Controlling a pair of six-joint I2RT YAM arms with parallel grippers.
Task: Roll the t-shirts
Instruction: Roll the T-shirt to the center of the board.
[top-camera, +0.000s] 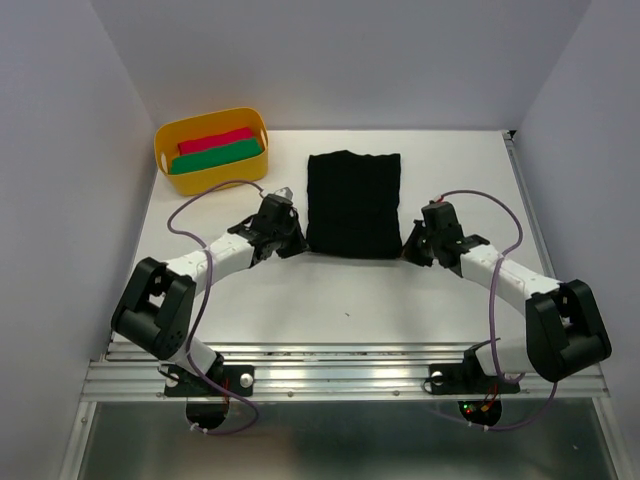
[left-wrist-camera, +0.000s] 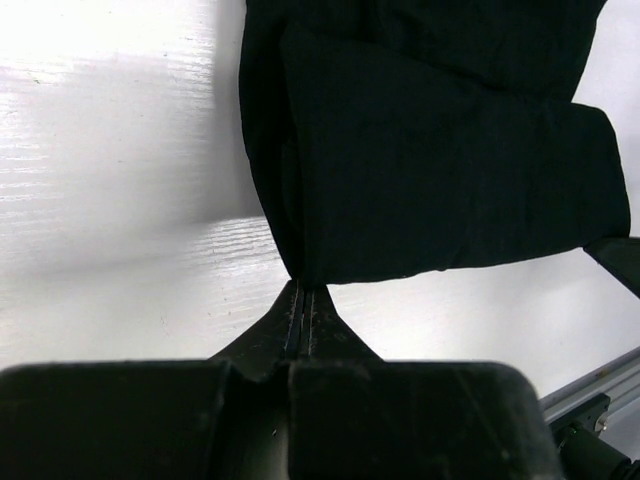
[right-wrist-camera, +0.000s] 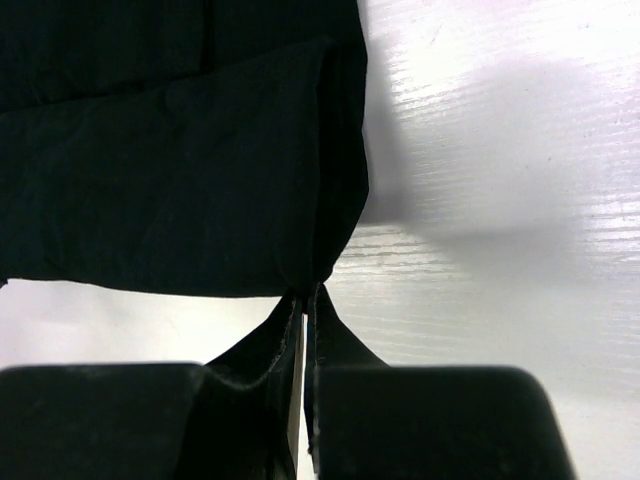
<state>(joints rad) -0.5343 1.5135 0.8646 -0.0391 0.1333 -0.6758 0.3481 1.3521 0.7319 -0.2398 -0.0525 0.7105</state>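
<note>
While the left gripper (top-camera: 300, 243) and right gripper (top-camera: 409, 250) are pinching the near corners of the black t-shirt (top-camera: 353, 203), white table (top-camera: 340, 310) is lying open around it, yellow tub (top-camera: 163, 150) sitting off its far-left corner.

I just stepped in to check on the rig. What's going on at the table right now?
Two robot arms are working on a black t-shirt, which lies folded into a flat rectangle on the white table. The left gripper is shut on its near left corner and the right gripper is shut on its near right corner, both low at the table. No roll has been started yet. At the far left, a yellow tub holds a red roll and a green roll of cloth.
</note>
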